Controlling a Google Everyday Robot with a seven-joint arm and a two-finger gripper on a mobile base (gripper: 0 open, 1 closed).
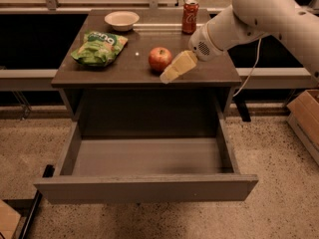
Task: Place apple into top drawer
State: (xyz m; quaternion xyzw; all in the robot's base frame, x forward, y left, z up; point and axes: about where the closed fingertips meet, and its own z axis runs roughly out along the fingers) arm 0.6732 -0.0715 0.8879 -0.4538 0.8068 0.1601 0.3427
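Note:
The red apple (159, 59) sits on the dark cabinet top (124, 71), near its middle front. My gripper (172, 71) hangs from the white arm coming in from the upper right, its pale tip just right of and slightly in front of the apple, very close to it. The top drawer (144, 156) is pulled out wide below the cabinet top, its grey inside bare and its flat front panel (144, 189) nearest the camera.
A green chip bag (98, 48) lies at the left of the top. A white bowl (122, 20) stands at the back left. A red soda can (190, 16) stands at the back right. A cardboard box (306, 118) sits on the floor at the right.

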